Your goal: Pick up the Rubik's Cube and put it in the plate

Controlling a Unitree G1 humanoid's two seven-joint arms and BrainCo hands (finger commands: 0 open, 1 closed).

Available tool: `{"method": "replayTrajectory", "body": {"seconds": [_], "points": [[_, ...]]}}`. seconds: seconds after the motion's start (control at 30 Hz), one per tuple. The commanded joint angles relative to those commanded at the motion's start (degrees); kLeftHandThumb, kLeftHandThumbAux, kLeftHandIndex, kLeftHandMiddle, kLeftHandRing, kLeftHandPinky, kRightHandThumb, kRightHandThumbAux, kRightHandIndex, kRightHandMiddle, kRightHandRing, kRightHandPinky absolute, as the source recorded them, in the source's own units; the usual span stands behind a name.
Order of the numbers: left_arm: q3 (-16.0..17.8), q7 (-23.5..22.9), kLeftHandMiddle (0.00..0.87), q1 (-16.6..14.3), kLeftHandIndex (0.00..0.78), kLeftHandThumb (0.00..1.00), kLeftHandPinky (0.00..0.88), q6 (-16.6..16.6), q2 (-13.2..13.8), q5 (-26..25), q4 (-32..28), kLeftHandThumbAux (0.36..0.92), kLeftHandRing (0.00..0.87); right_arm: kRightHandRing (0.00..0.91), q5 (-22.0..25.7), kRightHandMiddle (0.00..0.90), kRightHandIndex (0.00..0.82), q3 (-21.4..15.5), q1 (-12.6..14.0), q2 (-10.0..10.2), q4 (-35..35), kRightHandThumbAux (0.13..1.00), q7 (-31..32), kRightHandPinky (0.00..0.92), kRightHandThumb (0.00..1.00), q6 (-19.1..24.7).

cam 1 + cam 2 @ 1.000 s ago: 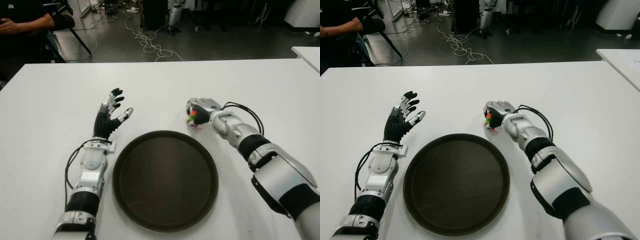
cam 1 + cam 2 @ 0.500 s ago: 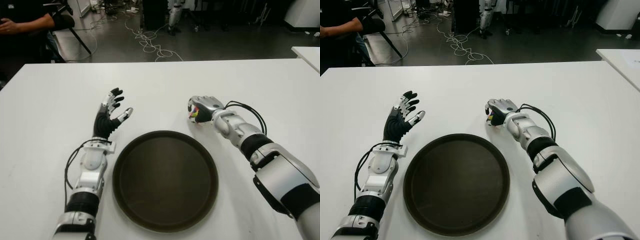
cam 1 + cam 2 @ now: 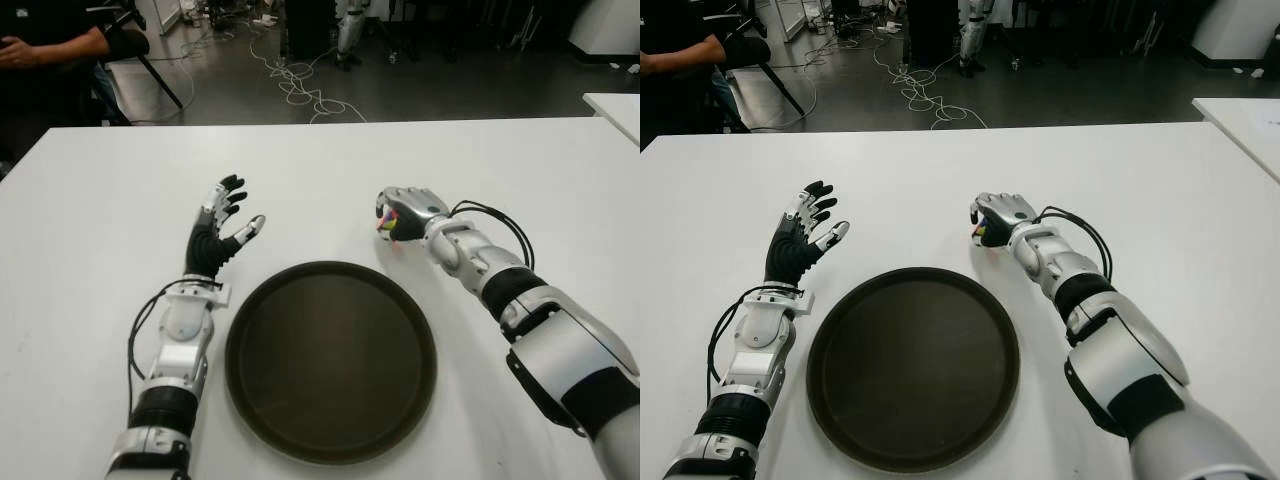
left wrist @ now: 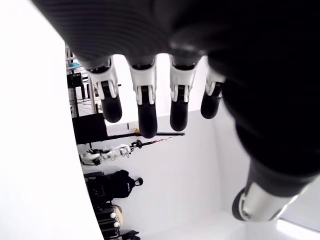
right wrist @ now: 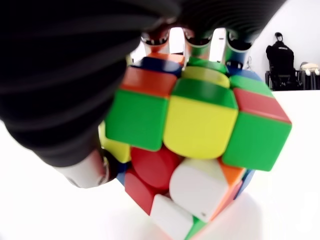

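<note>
My right hand [image 3: 400, 212] is curled over the Rubik's Cube [image 3: 388, 227], just beyond the right far rim of the plate. The right wrist view fills with the cube [image 5: 195, 145], its green, yellow, red and white stickers showing, with fingers [image 5: 200, 47] wrapped over its far side. It sits low over the white table; I cannot tell whether it touches. The dark round plate [image 3: 330, 360] lies near me at the table's middle. My left hand [image 3: 222, 225] is raised to the left of the plate, fingers [image 4: 145, 100] spread, holding nothing.
The white table [image 3: 320, 170] stretches wide around the plate. A seated person's arm [image 3: 50, 45] shows at the far left past the table's edge. Cables [image 3: 300, 85] lie on the dark floor beyond. Another white table's corner [image 3: 615, 105] sits at the far right.
My right hand has moved slightly farther from the plate's rim and up with the cube inside its fingers. The left hand has stayed where it was.
</note>
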Motion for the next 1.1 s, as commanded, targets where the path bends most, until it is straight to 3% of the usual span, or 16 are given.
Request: {"method": "replayTrajectory", "body": {"seconds": [0.43,0.97,1.1], "points": [[0.04,-0.19,0.152,0.08,0.075,0.052,0.118,0.40,-0.06,-0.23,-0.40,0.706,0.136,0.510,-0.01,0.496,0.411,-0.46,0.15,-0.15,0.04,0.738,-1.20,0.525,0.694,-0.80],[-0.12,0.34,0.149,0.17,0.078,0.036,0.123,1.10,0.04,0.30,-0.90,0.701,0.138,0.539,-0.37,0.521,0.413,-0.70,0.10,-0.10,0.21,0.738,-1.96,0.536,0.693,-1.26],[-0.10,0.11,0.153,0.22,0.079,0.054,0.119,1.29,-0.10,-0.06,-1.18,0.700,0.138,0.506,-0.37,0.501,0.410,-0.71,0.11,-0.08,0.20,0.739,-2.07,0.513,0.693,-1.10]]}}
